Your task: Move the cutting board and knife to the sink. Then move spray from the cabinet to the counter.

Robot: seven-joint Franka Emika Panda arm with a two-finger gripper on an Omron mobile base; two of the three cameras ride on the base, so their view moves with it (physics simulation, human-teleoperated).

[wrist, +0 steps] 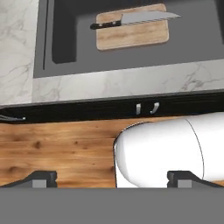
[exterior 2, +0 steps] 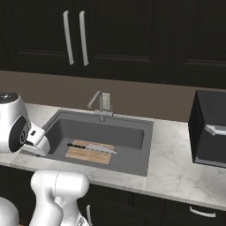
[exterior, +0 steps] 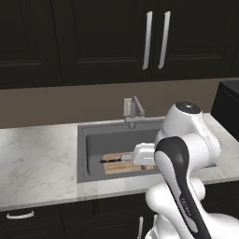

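The light-brown cutting board [exterior 2: 86, 155] [wrist: 131, 37] lies flat on the floor of the dark-grey sink [exterior: 93, 140] [exterior 2: 132, 132]. The knife [exterior 2: 95, 148] [wrist: 135, 19] rests along the board's far edge, black handle to the left. My gripper [wrist: 113, 178] is open and empty, its two dark fingertips [wrist: 41, 177] wide apart. My white hand [exterior: 142, 154] hovers in front of the counter, short of the board [exterior: 122, 167], without touching it. The spray is out of view; the upper cabinet doors [exterior: 156, 39] are shut. The marble counter [exterior: 37, 158] runs on both sides of the sink.
A silver faucet [exterior: 133, 112] stands at the sink's back edge. A black appliance [exterior 2: 209, 132] sits on the counter at the far right. Dark lower cabinet fronts [wrist: 109, 111] run under the counter, above a wooden floor [wrist: 65, 148].
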